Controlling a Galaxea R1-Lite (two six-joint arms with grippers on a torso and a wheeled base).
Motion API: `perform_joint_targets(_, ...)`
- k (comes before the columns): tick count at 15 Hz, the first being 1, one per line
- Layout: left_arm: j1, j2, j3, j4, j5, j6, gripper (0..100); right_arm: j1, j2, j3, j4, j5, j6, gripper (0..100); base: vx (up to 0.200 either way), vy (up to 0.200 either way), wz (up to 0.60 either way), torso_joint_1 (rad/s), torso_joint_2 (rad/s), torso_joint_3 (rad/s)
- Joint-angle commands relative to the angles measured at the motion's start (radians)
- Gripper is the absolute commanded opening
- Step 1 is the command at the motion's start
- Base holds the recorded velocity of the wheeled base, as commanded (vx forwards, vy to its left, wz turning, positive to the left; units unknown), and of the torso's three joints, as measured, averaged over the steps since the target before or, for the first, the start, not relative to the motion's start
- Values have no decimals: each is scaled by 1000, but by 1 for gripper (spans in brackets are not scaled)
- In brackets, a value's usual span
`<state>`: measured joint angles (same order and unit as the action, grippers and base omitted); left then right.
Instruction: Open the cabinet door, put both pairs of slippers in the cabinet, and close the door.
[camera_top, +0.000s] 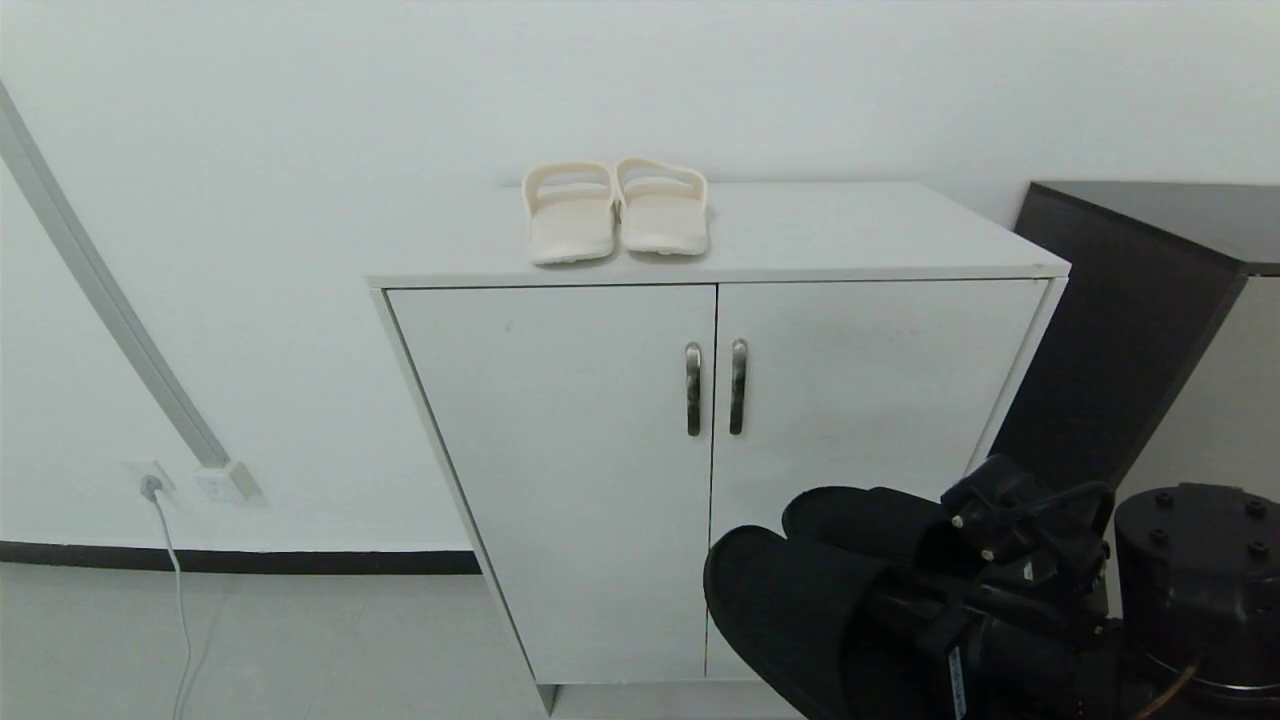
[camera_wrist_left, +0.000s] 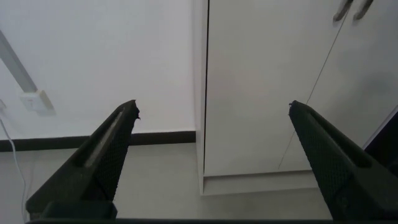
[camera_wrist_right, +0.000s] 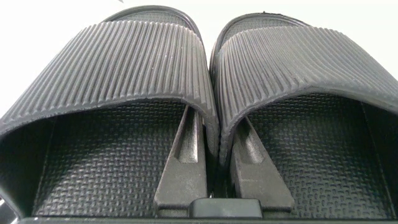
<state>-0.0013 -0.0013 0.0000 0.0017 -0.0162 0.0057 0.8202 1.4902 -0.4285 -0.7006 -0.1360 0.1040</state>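
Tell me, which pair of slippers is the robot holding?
The black pair, pinched by its inner edges in the right gripper, low before the cabinet doors. The cream pair sits on the cabinet top.

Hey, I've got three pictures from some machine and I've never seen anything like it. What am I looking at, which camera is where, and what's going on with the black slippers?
It's a two-armed robot on wheels. The big picture comes from a camera on its head, facing a white cabinet with both doors shut; cream slippers sit on top. The other two pictures come from cameras on its wrists. The left hand is open and empty, low by the cabinet. The right hand pinches the black slippers together, one finger inside each.
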Motion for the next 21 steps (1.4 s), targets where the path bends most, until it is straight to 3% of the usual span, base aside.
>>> perform_joint_targets(1,0,1,0,0,-1,0,100,0,1,2,0,-1,0,0,0,0,0,-110,461,349)
perform_joint_targets(10,1,1,0,0,-1,0,100,2,-4,24,-2,-1,-6,0,0,0,0,-49,423,366)
perform_joint_targets(17,0,9,-3,0,1,5,100,0,-4,31,0,-1,-17,0,0,0,0,1,31,28)
perform_joint_targets(19,-6,81,-104,1,-7,-26,100,0,-4,33,-2,-1,-27,0,0,0,0,0,0,0)
perform_joint_targets(20,-14,179,-196,3,-21,-90,100,2,-2,34,-2,1,-29,0,0,0,0,0,0,0)
perform_joint_targets(21,-17,241,-213,-2,-53,-79,100,0,-2,34,-2,1,-29,0,0,0,0,0,0,0)
